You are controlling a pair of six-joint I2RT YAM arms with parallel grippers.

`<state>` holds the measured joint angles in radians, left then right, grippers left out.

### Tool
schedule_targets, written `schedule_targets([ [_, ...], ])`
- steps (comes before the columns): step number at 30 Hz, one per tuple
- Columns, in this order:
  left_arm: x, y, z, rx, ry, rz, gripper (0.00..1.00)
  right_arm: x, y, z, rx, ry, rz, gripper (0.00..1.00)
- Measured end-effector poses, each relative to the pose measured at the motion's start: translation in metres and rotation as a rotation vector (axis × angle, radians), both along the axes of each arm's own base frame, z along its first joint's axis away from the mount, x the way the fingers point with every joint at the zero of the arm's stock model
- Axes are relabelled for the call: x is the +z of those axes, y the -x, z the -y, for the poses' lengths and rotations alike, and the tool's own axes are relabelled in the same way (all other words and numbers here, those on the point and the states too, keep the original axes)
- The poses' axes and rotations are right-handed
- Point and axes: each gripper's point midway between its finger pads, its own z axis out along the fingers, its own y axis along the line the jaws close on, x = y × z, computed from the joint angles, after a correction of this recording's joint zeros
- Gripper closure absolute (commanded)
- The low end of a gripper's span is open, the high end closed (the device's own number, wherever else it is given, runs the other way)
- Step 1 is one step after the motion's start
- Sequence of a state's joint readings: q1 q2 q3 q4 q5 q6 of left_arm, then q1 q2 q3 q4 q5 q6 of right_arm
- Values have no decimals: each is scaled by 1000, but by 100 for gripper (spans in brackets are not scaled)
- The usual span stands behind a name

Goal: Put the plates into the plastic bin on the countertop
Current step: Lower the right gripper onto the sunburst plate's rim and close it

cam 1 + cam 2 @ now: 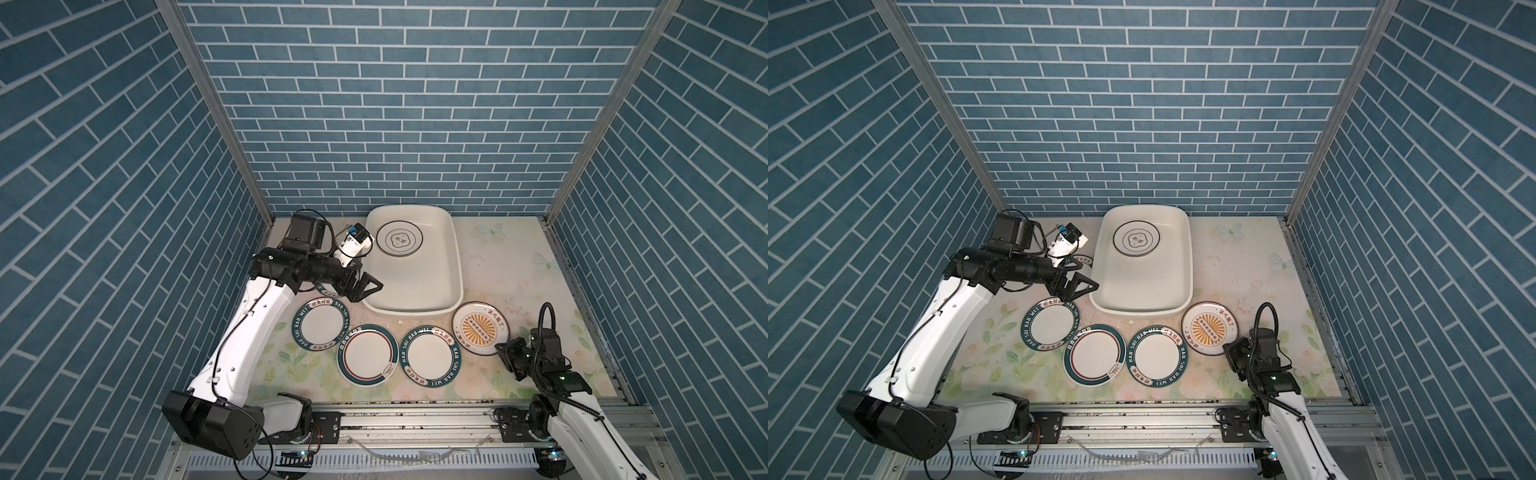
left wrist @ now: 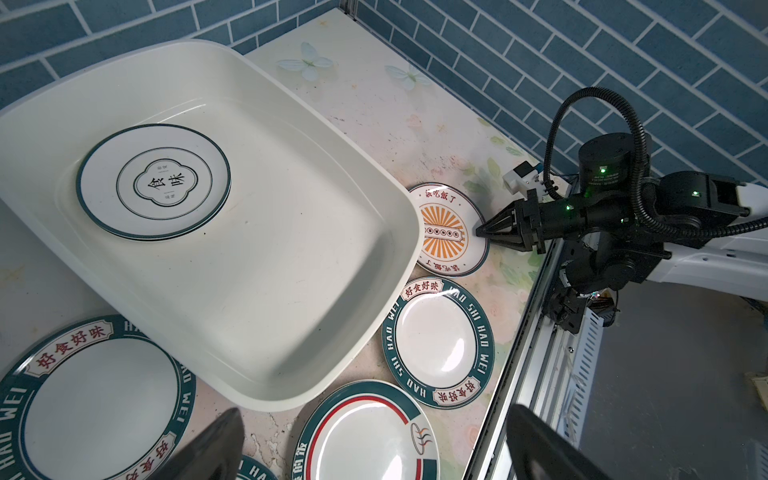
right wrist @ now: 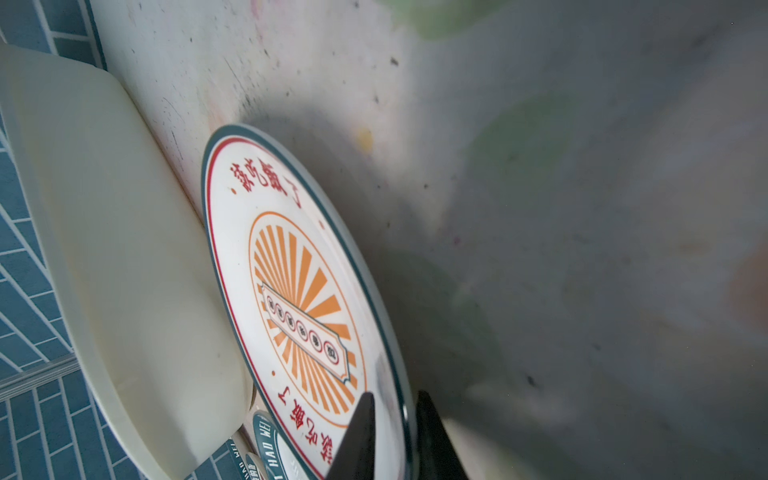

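**R gripper (image 3: 395, 401) pinched on sunburst plate (image 3: 299, 291) rim; L gripper (image 1: 368, 291) wide apart over bin (image 1: 415, 286) corner**

R gripper: one finger (image 3: 357, 432) lies over the plate's face and the other sits past its edge, w/ the rim in the narrow gap between. In left wrist view the tips come to a point right at that rim. Can't tell if the gripped edge is off the counter (image 1: 511, 266). The grip is on the plate's near right edge. Plate sits on the counter just beside the bin's near right corner, w/ its far edge close against the bin wall. Orange rays and red characters face up.

L gripper: jaws spread wide, nothing between them. It hovers over the bin's near left corner, arm reaching in from the left.

Bin stands at back centre of the counter, long side running front to back. At its far end a thin-rimmed plate (image 1: 400, 238) lies flat on the floor. A 2nd rim shows just under it in left wrist view.

In front of the bin, l to r:
- lettered plate (image 1: 321, 325)
- ringed plate (image 1: 368, 355)
- 2nd lettered plate (image 1: 430, 355)

These 3 lie flat, close set, rims about touching. Another teal-rimmed plate (image 1: 1080, 259) lies left of the bin, mostly hidden under the L arm
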<state>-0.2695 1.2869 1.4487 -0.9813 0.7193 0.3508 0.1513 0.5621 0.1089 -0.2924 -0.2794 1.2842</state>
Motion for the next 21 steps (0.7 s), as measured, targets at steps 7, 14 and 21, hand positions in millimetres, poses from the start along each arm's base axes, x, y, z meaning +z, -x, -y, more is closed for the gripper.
schedule_targets([
  [7,0,0,0,0,1,-2,0,4,-5,0,-6,-2,33,83],
  [14,0,0,0,0,1,-1,1,8,-7,0,-7,-6,56,84],
  [21,0,0,1,0,2,-2,0,12,-9,0,-7,-10,79,86],
])
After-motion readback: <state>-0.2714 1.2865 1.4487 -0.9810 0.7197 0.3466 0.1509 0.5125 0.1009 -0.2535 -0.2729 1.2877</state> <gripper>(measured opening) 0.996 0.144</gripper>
